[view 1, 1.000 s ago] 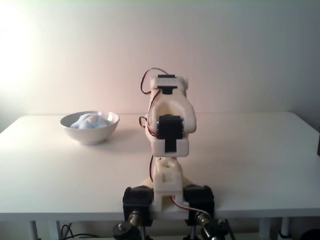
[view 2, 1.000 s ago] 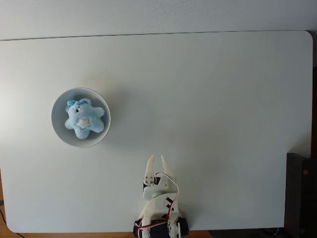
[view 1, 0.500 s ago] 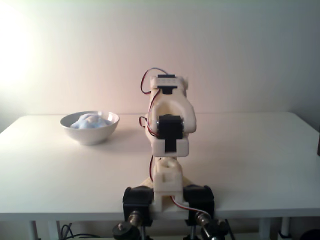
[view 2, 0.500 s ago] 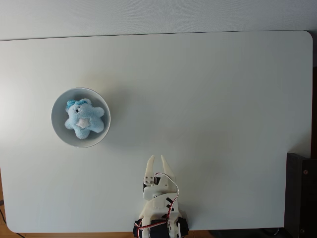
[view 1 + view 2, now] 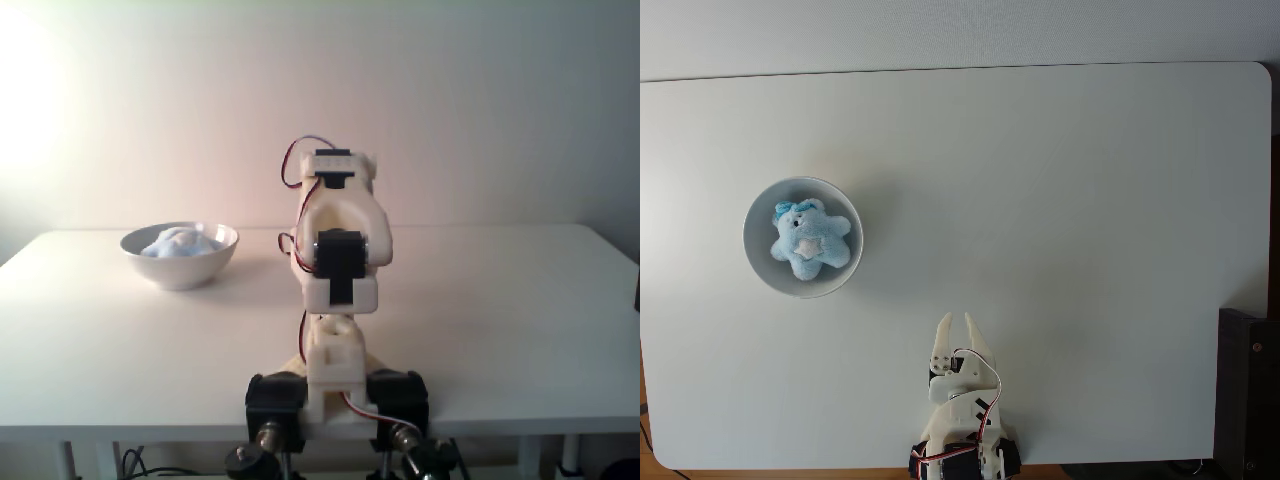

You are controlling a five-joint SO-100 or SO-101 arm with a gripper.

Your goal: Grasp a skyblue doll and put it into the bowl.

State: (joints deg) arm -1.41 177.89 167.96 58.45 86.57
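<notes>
The skyblue doll [image 5: 809, 240] lies inside the white bowl [image 5: 759, 268] on the left side of the table; from the front it shows as a pale blue mound [image 5: 180, 242] above the bowl's rim [image 5: 215, 262]. My gripper [image 5: 956, 322] sits folded back near the table's front edge, well to the right of the bowl and apart from it. Its two pale fingers stand slightly spread with nothing between them. In the front-facing fixed view the arm [image 5: 338, 270] is folded upright over its base and hides the fingers.
The white table [image 5: 1070, 220] stretches bare to the right and behind the arm. A dark box [image 5: 1245, 390] stands beside the table's right edge. Black clamps [image 5: 335, 398] hold the arm's base at the front edge.
</notes>
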